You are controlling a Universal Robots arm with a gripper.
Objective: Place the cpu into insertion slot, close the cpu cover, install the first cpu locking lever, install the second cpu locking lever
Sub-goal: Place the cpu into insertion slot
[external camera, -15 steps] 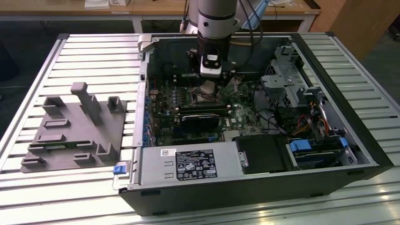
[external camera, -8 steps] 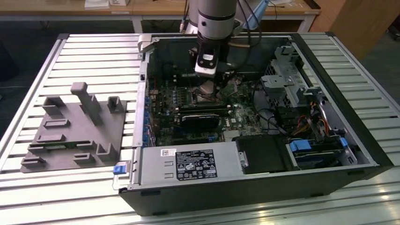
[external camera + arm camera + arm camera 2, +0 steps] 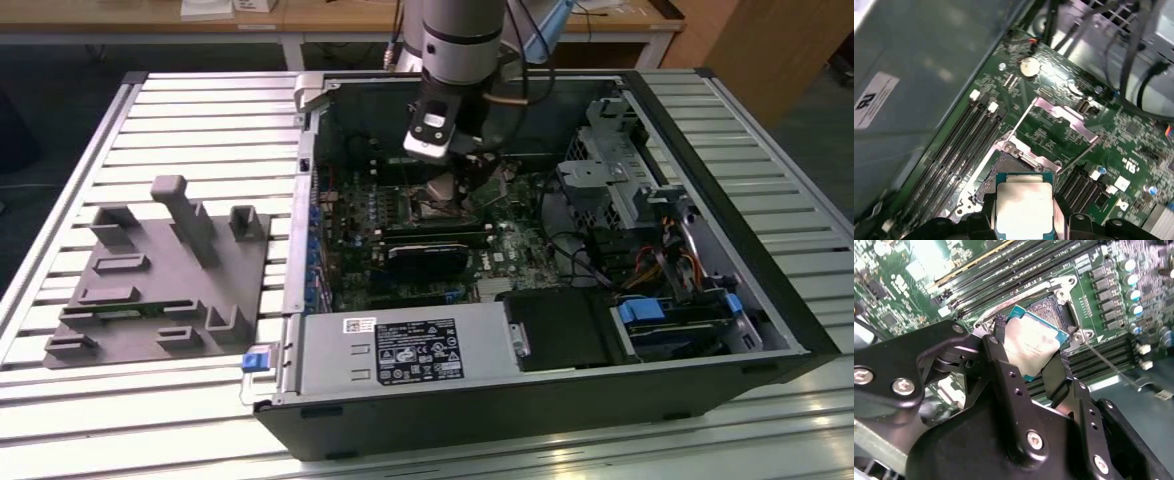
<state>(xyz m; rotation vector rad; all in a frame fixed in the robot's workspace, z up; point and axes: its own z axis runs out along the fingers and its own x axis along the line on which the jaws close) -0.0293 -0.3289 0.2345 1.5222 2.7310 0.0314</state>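
My gripper (image 3: 1029,354) is shut on the cpu (image 3: 1031,346), its black fingers (image 3: 999,342) pressing two opposite edges of the silver-topped chip. The cpu (image 3: 1024,207) hangs just over the insertion slot (image 3: 996,175), a dark square socket with a silver rim on the green board. I cannot tell whether chip and slot touch. The cpu cover (image 3: 1066,119) is swung open and lies back beyond the slot. Two thin wire locking levers (image 3: 1019,122) stand raised beside it. In the exterior view the gripper (image 3: 447,180) reaches down into the open computer case (image 3: 534,400).
Long black memory slots (image 3: 961,145) run beside the socket. Cables (image 3: 1134,60) and a drive cage (image 3: 621,170) crowd the exterior view's right. A graphics card (image 3: 427,255) and power supply (image 3: 407,350) sit nearer the front. A grey fixture (image 3: 167,270) stands on the slatted table.
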